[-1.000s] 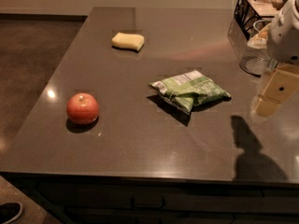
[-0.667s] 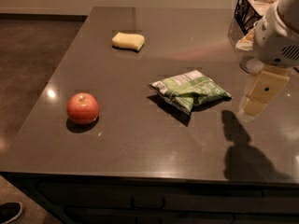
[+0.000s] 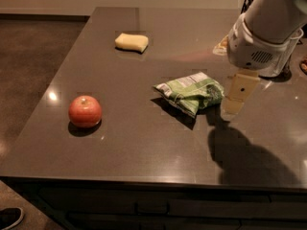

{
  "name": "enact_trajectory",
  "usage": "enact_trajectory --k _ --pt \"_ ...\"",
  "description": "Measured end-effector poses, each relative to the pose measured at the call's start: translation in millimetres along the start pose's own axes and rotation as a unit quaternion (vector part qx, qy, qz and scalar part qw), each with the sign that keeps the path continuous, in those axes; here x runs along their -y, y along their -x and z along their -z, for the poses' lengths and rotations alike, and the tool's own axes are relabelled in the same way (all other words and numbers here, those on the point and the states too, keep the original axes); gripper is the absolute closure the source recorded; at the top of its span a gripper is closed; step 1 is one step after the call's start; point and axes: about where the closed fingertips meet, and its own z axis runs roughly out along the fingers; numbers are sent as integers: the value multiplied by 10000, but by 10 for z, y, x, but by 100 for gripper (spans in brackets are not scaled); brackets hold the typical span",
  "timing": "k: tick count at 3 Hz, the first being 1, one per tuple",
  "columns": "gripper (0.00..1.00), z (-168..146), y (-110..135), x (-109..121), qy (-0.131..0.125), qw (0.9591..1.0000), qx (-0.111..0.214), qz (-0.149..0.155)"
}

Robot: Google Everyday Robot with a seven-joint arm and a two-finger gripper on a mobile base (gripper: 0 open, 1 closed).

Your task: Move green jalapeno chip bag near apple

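Note:
The green jalapeno chip bag lies crumpled, green and white, in the middle of the dark table. The apple, round and red-orange, sits near the table's front left. My gripper hangs from the white arm at the right, its pale finger just to the right of the bag, close to the bag's right edge and low over the table. It holds nothing that I can see.
A pale yellow sponge lies at the back of the table. A black wire basket stands at the back right, partly hidden by the arm. The table's left edge drops to the floor.
The arm and gripper have moved left, from the table's right side to right beside the chip bag. The bag, apple and sponge have not moved.

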Motion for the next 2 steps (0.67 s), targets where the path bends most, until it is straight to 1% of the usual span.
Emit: enact_trajectory --k 1,2 --pt "0 -183 144 136 121 9996 -14 246" --pt "0 -399 248 205 296 9988 -42 377"
